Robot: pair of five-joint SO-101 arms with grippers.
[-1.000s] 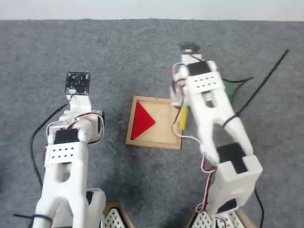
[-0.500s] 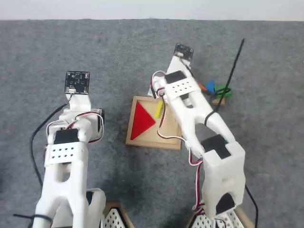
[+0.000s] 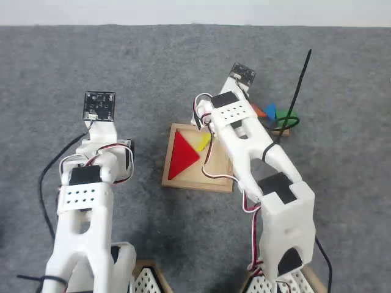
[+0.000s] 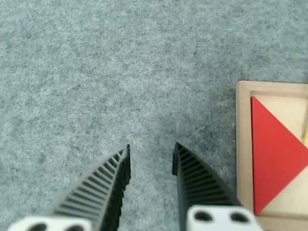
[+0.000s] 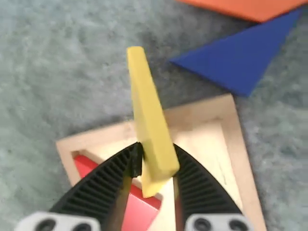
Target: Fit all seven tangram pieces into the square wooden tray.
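Observation:
The square wooden tray (image 3: 189, 181) lies mid-table with a red triangle (image 3: 181, 155) in its left half. My right gripper (image 5: 151, 163) is shut on a yellow piece (image 5: 148, 120), held on edge above the tray (image 5: 202, 120); the yellow piece (image 3: 203, 143) shows over the tray's upper middle. A blue triangle (image 5: 238, 60) and an orange piece (image 5: 245, 7) lie on the carpet beyond the tray. My left gripper (image 4: 150, 163) hangs open over bare carpet left of the tray (image 4: 242, 144), with the red triangle (image 4: 274, 151) in sight.
Orange (image 3: 259, 112), blue (image 3: 270, 112) and green (image 3: 287, 116) pieces sit in a cluster right of the tray behind the right arm. A black cable (image 3: 299, 82) rises from that arm. Grey carpet (image 3: 140, 61) covers the table, with open room on the left and at the back.
The right arm has swung left from the tray's right edge to over the tray, carrying the yellow piece. The left arm has stayed still.

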